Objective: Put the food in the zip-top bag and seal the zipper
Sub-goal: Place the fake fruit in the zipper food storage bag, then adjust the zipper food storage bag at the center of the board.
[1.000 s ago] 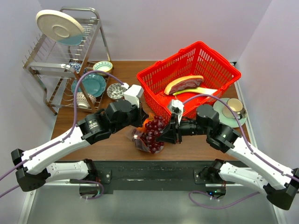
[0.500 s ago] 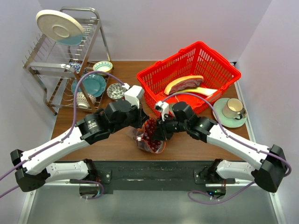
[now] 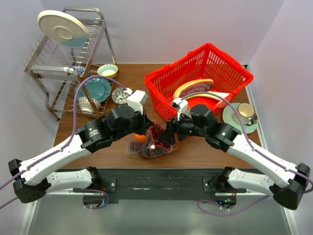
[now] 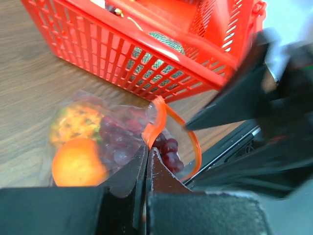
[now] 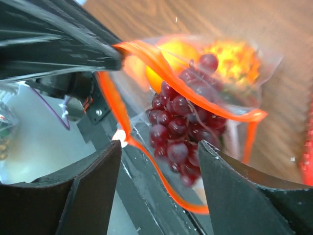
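The clear zip-top bag [image 3: 146, 146] lies on the table between my grippers, mouth open. Inside are the yellow-orange pineapple [image 4: 76, 120], a round orange fruit [image 4: 78, 166] and the dark purple grape bunch [image 3: 157, 135]. My left gripper [image 3: 143, 131] is shut on the red-orange zipper strip [image 4: 155, 120] at the bag's mouth edge. My right gripper [image 3: 169, 135] is open just right of the mouth. In the right wrist view the grapes [image 5: 178, 129] sit in the open mouth beyond my spread fingers [image 5: 93, 186], with the zipper [image 5: 146, 56] looping around them.
The red mesh basket [image 3: 210, 63] stands right behind the bag, holding the pink-red slice [image 3: 193, 88] and a white-green stalk. A cup on a saucer [image 3: 243, 115] is at the right. Bowls and a teal plate [image 3: 98, 89] sit by the dish rack [image 3: 68, 49] at the left.
The grapes, held over the bag by my right gripper, are now in the bag's mouth. The right gripper has opened and moved lower. The bag shifted left and lower.
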`<state>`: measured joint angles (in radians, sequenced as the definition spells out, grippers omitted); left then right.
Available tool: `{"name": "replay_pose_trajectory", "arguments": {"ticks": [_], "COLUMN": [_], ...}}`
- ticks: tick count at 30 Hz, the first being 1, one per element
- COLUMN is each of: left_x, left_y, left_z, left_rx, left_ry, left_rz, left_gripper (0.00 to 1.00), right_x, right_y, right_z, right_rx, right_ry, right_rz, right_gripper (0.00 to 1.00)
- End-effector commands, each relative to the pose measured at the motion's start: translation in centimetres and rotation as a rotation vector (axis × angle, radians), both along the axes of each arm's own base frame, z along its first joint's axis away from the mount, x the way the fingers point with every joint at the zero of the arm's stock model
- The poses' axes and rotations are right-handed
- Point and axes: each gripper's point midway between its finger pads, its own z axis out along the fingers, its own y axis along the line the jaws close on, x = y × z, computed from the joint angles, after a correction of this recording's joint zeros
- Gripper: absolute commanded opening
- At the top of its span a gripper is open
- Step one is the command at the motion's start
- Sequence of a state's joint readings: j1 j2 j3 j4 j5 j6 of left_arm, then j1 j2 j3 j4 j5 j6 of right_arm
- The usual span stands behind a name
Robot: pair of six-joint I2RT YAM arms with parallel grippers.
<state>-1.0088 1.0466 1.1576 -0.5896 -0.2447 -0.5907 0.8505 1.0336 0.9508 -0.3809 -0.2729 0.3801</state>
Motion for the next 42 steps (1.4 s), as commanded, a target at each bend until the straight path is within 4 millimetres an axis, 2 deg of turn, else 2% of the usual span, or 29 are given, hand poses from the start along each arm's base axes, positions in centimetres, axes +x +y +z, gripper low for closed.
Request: {"name": "replay_pose_trajectory", "arguments": {"ticks": [1, 5, 13, 19, 24, 25, 26, 27, 29, 33, 35, 37, 39, 41, 42], "left_x": [0.7, 0.7, 0.6, 0.6, 0.3, 0.2, 0.2, 0.2, 0.1, 0.0, 0.0, 0.0, 0.0, 0.0, 0.0], "left_y": [0.6, 0.8, 1.5, 1.9, 2.1, 2.2, 2.3, 2.4, 2.4, 2.7, 2.8, 3.0, 3.2, 3.4, 3.4], "left_z": [3.0, 2.9, 3.6, 4.9, 5.3, 5.2, 5.2, 5.2, 5.1, 5.6, 6.0, 6.3, 6.1, 5.6, 5.3], "left_rx": [-0.079, -0.078, -0.081, -0.099, -0.120, -0.119, -0.121, -0.125, -0.124, -0.134, -0.139, -0.142, -0.134, -0.126, -0.124], "left_ry": [-0.074, -0.074, -0.086, -0.100, -0.097, -0.096, -0.094, -0.095, -0.092, -0.100, -0.105, -0.111, -0.110, -0.104, -0.100], "left_rz": [0.041, 0.049, 0.066, 0.073, 0.074, 0.074, 0.077, 0.079, 0.081, 0.084, 0.085, 0.090, 0.094, 0.101, 0.104], "left_gripper": [0.00, 0.00, 0.00, 0.00, 0.00, 0.00, 0.00, 0.00, 0.00, 0.00, 0.00, 0.00, 0.00, 0.00, 0.00], "right_x": [0.4, 0.2, -1.1, -0.8, 0.1, 0.1, 0.2, 0.2, 0.0, -0.2, -0.3, -0.4, -0.5, -0.1, 0.2], "right_y": [-2.3, -3.8, -4.5, -4.3, -4.9, -4.9, -4.8, -4.6, -4.4, -3.9, -3.6, -3.1, -2.7, -2.1, -1.7], "right_z": [3.8, 2.6, -2.3, -5.4, -6.8, -6.9, -7.2, -7.2, -7.5, -8.5, -8.6, -8.3, -7.6, -5.0, -2.5], "right_rx": [0.008, -0.047, -0.117, -0.150, -0.193, -0.191, -0.197, -0.191, -0.191, -0.201, -0.192, -0.174, -0.158, -0.115, -0.086], "right_ry": [-0.086, -0.070, 0.034, 0.091, 0.087, 0.087, 0.092, 0.095, 0.106, 0.119, 0.127, 0.128, 0.127, 0.094, 0.065], "right_rz": [-0.081, -0.121, -0.111, -0.152, -0.221, -0.222, -0.222, -0.217, -0.204, -0.195, -0.188, -0.176, -0.165, -0.155, -0.150], "right_gripper": [0.64, 0.51, 0.47, 0.45, 0.40, 0.38, 0.27, 0.25, 0.24, 0.30, 0.27, 0.09, 0.00, 0.00, 0.00]}}
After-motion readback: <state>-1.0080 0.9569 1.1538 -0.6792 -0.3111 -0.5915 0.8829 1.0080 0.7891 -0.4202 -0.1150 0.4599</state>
